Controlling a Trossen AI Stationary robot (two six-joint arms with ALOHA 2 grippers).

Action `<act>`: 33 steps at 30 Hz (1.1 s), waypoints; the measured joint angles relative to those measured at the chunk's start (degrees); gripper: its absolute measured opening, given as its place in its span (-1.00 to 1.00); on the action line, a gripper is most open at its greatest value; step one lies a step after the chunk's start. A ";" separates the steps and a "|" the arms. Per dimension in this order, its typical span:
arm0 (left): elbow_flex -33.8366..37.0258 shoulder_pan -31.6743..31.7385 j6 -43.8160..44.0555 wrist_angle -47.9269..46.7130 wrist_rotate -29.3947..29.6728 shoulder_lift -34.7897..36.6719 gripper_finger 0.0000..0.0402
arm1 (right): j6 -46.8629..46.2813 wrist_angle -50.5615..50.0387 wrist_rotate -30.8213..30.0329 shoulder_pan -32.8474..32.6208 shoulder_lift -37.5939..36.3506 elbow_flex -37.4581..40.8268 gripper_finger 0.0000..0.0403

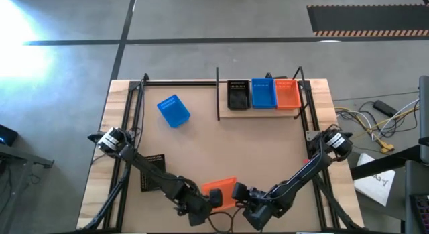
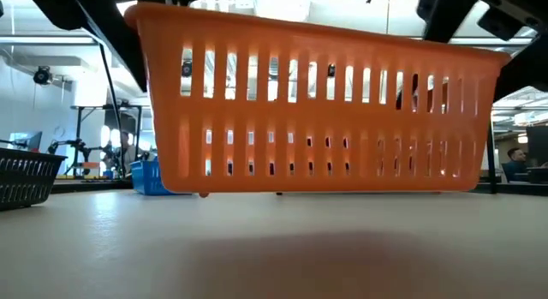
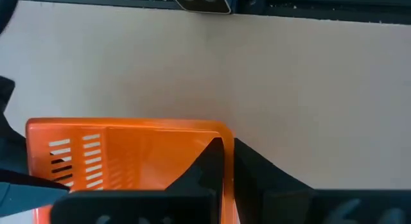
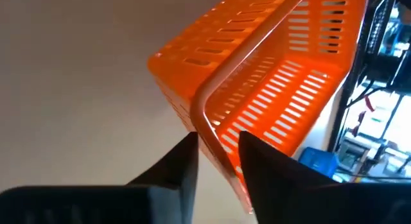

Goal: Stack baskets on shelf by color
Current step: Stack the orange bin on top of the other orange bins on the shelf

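Observation:
An orange basket (image 1: 223, 188) hangs near the table's front edge, between my two grippers. It fills the low view (image 2: 317, 110), tilted and clear of the tabletop. My left gripper (image 1: 213, 196) is shut on its left end. My right gripper (image 4: 217, 144) stands open at its right end, one finger on either side of the rim (image 4: 207, 124); whether they touch it I cannot tell. The shelf (image 1: 265, 110) at the far right carries a black (image 1: 238, 94), a blue (image 1: 263, 93) and an orange basket (image 1: 287, 94) side by side. My left gripper pinches the orange basket's end wall at the rim (image 3: 226, 161), close to a corner, with one finger (image 3: 205, 167) inside the basket and the other (image 3: 266, 179) outside. The fingers slant down from the near left. The basket is lifted clear of the table and slightly tilted.
A loose blue basket (image 1: 173, 110) lies on the table at the far left. A black basket (image 1: 153, 172) sits at the near left beside my left arm. The shelf's black metal rods (image 1: 218, 93) rise at its left end.

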State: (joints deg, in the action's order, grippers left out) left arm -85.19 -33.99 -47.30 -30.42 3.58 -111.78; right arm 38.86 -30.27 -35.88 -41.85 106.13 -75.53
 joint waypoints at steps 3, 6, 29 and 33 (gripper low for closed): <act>0.07 0.03 0.77 0.97 1.86 0.06 -0.99 | -3.60 -0.39 1.92 0.00 0.06 0.08 -0.72; -0.28 0.26 5.60 2.28 2.67 0.06 -0.97 | -7.04 -0.78 6.22 -0.05 0.10 0.17 -0.90; 6.43 20.62 15.81 0.47 3.40 16.56 -0.84 | -41.34 -25.20 12.36 3.95 -3.58 -0.36 -0.96; 11.09 23.43 17.68 5.50 6.46 20.97 -0.88 | -44.17 -37.78 11.15 6.60 -6.08 -3.33 -0.96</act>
State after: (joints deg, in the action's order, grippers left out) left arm -74.09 -10.56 -29.62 -24.92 10.04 -90.81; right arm -5.31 -68.05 -24.73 -35.25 100.05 -78.85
